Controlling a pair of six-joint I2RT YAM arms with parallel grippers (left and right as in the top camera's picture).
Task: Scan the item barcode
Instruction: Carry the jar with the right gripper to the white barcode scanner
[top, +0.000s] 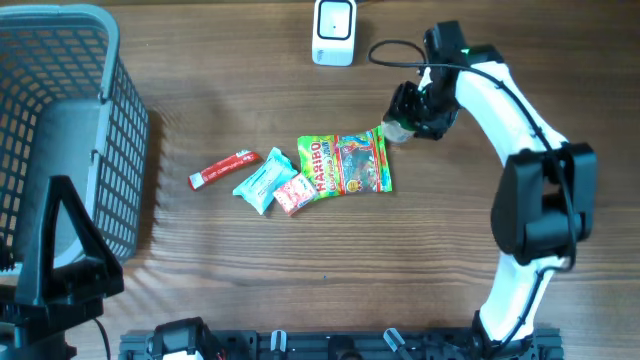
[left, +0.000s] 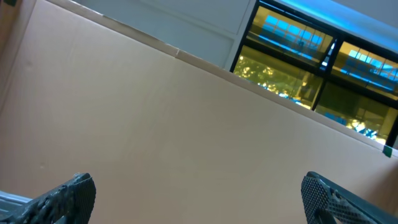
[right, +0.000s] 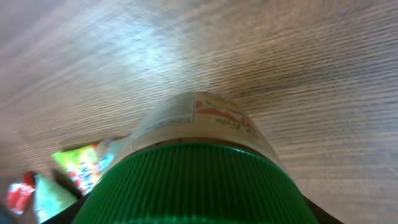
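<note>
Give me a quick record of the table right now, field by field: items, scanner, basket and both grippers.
scanner: white box-shaped barcode scanner, far edge of the wooden table
basket: grey plastic basket, left side
loose items: green Haribo bag, teal packet, red-and-white packet, red stick packet, clustered mid-table
right gripper: at the green-lidded jar; grip not confirmable
left gripper: open, empty, aimed at a wall

1. The tabletop (top: 250, 280) is brown wood with thin lines.
2. A plain tan wall (left: 155, 124) fills the left wrist view.
3. Dark-framed windows (left: 298, 68) above it glow blue and yellow.
</note>
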